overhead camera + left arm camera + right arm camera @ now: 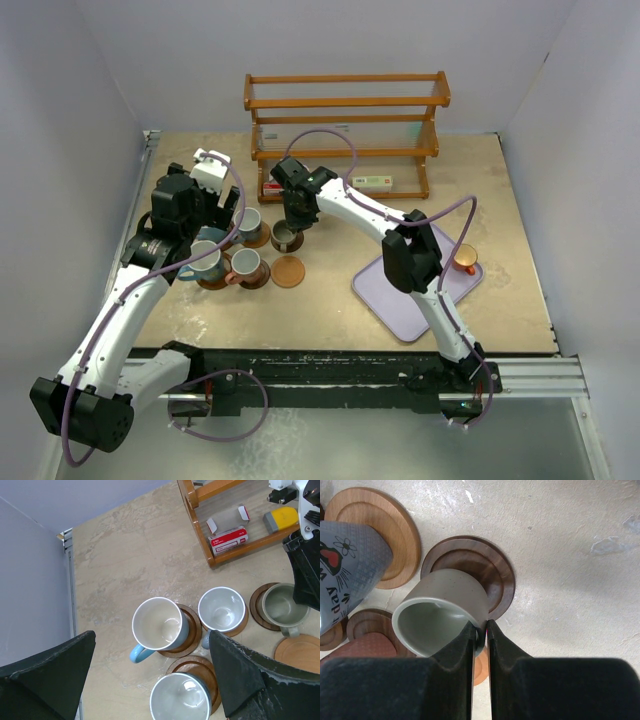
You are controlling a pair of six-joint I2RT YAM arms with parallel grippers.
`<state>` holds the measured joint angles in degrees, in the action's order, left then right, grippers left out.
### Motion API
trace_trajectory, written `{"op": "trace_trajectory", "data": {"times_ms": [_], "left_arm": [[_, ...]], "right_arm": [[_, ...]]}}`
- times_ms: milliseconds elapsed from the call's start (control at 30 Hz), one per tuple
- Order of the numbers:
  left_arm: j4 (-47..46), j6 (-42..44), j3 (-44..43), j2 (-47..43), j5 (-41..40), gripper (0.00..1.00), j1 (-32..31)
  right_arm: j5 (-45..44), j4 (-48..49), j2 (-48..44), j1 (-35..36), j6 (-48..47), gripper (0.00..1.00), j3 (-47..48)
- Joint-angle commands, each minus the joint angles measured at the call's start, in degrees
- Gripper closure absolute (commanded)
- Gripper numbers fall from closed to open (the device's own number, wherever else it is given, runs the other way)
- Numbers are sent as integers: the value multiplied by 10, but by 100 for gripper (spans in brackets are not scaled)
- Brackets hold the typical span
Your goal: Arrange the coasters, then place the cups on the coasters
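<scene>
The rack (pixel 340 78) is varnished wood with a soft sheen. In front of it the table (pixel 500 230) looks like matt, mottled beige stone. There the dark coaster (pixel 495 575) is smooth, satin wood; the light coaster (pixel 370 510) is matt with visible grain. The grey mug (pixel 445 587) is speckled glazed ceramic, and the blue mug (pixel 159 625) is glossy inside. The tray (pixel 400 300), in front of the rack's right end, looks like smooth matt plastic.

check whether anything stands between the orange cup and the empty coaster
No object on the table does. Between the orange cup and the empty coaster lie only the lavender tray and bare tabletop, though the right arm's elbow hangs over that line.
</scene>
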<state>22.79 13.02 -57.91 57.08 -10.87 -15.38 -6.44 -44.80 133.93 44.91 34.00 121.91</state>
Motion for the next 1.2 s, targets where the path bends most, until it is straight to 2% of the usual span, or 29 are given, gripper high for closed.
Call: {"op": "trace_trajectory", "data": {"times_ms": [0,400,1033,1167], "left_arm": [[-15,3,-12,-14,1,9,4],[-13,4,-13,-14,2,9,4],[-7,14,-13,-10,16,9,4],[-3,19,-14,-5,31,9,4]], "right_arm": [[-2,-2,1,2,11,84,25],[-2,1,1,2,9,83,18],[28,11,-10,-1,10,74,0],[31,18,-27,-1,8,70,-8]]}}
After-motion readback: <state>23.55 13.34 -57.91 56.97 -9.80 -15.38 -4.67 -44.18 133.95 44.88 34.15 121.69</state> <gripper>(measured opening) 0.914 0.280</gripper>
